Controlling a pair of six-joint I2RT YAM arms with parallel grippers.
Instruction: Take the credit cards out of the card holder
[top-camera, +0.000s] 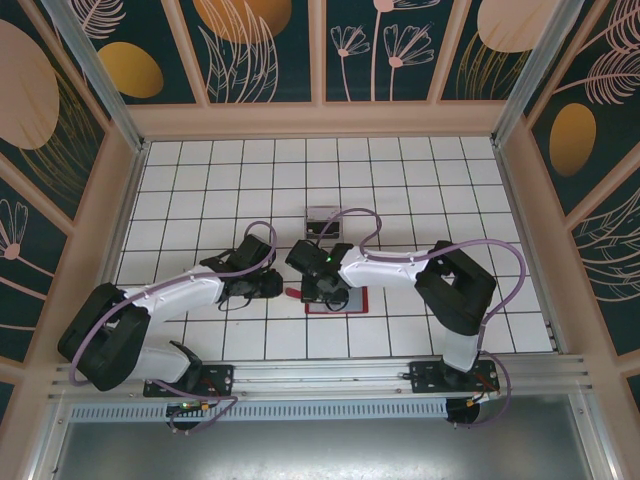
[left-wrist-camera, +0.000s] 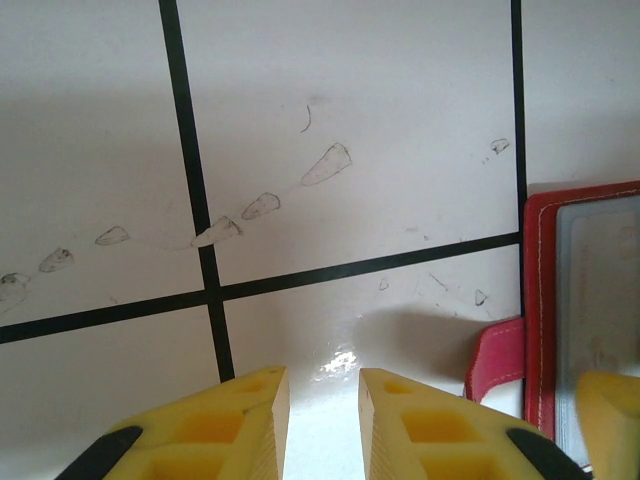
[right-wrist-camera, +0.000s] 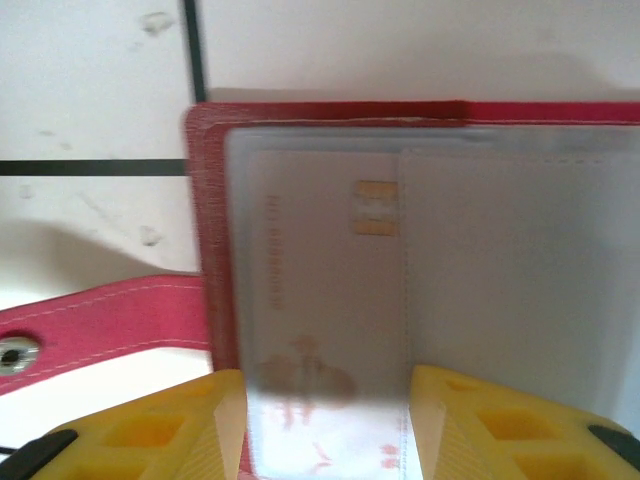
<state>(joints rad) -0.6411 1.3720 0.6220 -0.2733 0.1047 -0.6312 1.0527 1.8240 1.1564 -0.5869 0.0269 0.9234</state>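
The red card holder (right-wrist-camera: 205, 210) lies open on the tiled table, its grey lining and clear pockets facing up. A greyish credit card (right-wrist-camera: 320, 270) with a gold chip sits in the left pocket. My right gripper (right-wrist-camera: 328, 400) is open and low over the wallet, one yellow finger on each side of that card. The red closing tab (right-wrist-camera: 100, 320) sticks out to the left. My left gripper (left-wrist-camera: 323, 400) is open over bare tile just left of the card holder (left-wrist-camera: 540, 300), with nothing between its fingers. From above, only the right gripper is over the card holder (top-camera: 350, 303).
A small clear plastic box (top-camera: 322, 222) stands on the table just behind the wallet. The right gripper's yellow finger (left-wrist-camera: 610, 420) shows at the lower right of the left wrist view. Wooden walls enclose the white tiled table (top-camera: 200, 190).
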